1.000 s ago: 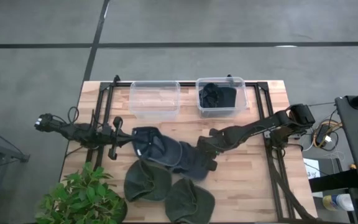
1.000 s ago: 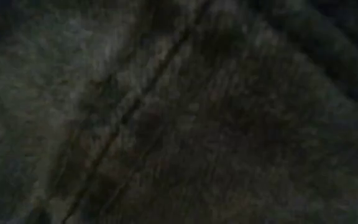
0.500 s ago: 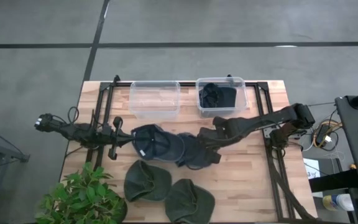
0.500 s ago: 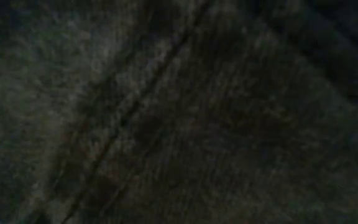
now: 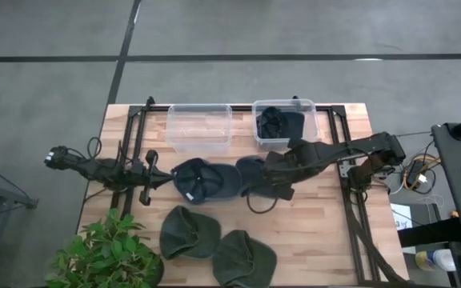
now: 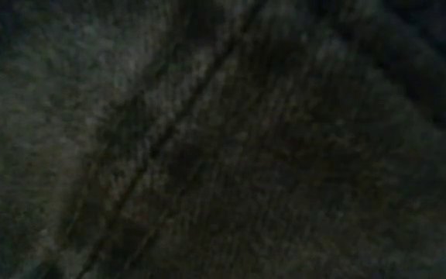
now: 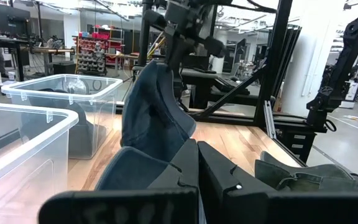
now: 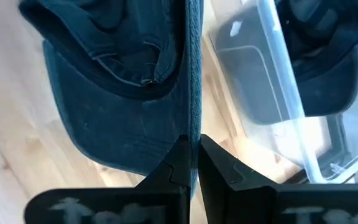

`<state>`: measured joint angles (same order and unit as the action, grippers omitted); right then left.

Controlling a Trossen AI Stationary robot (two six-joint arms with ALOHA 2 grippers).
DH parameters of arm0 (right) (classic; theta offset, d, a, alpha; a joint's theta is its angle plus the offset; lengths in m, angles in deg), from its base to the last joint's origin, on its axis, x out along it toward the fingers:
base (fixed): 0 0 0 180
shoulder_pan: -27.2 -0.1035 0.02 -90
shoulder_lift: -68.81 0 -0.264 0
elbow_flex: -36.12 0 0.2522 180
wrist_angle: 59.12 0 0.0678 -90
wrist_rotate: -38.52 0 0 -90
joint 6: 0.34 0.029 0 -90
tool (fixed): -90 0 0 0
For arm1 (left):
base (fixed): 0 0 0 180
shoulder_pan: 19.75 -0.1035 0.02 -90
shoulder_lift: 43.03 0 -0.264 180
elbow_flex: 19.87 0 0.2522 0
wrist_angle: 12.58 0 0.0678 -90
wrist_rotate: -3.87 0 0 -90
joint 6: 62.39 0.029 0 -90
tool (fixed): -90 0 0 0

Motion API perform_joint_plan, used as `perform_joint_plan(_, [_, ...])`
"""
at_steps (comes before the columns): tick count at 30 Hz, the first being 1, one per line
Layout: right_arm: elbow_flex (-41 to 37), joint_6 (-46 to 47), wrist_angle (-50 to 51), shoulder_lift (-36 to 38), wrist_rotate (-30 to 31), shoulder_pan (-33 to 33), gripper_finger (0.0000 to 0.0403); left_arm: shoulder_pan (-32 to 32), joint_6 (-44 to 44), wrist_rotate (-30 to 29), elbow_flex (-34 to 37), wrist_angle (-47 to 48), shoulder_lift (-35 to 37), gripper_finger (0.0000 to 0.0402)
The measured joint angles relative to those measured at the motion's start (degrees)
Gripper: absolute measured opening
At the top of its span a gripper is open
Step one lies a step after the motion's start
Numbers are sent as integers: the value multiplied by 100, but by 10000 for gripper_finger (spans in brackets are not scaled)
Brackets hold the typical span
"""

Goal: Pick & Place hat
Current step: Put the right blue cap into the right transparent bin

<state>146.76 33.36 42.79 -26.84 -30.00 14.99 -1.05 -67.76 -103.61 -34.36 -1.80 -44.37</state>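
Note:
My right gripper is shut on a dark blue cap and holds it up over the middle of the table, near the two clear bins. The left wrist view shows this cap hanging upright. A second dark blue cap lies on the table just ahead of my left gripper, which is shut; I cannot tell whether it touches that cap. Two green caps lie near the front edge. The low view is filled by dark cloth. My right gripper pinches a thin edge of the blue cap between its two fingers, next to the curved, stitched brim. The fingers come down from above. The cap hangs upright below them, its inside showing; whether its lower end rests on the other cap, I cannot tell.
The left clear bin stands at the far edge, and the right clear bin beside it holds a dark hat. A potted plant stands at the front left corner. Black frame rails run along both sides.
My right gripper has gone up and toward the far edge, toward the right bin, with the blue cap. The cap has come off the table and off the other caps and now hangs upright. The second blue cap has shifted and turned a little, and the green caps have stayed put.

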Motion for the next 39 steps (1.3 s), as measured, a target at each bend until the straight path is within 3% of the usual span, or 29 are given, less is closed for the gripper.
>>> perform_joint_plan(13, [1349, -162, 186, 44, -146, -103, 8, 0, 0, 0, 0, 0, 0, 0])
perform_joint_plan(22, [1824, -415, 182, 46, 651, -101, 8, 0, 0, 0, 0, 0, 0, 0])
perform_joint_plan(31, [1729, -1140, 186, 66, 2007, -37, 8, 0, 0, 0, 1, 1, 2, 0])
perform_joint_plan(39, [1625, -1869, 186, 117, 2415, 307, 8, 2, 0, 0, 0, 0, 1, 0])
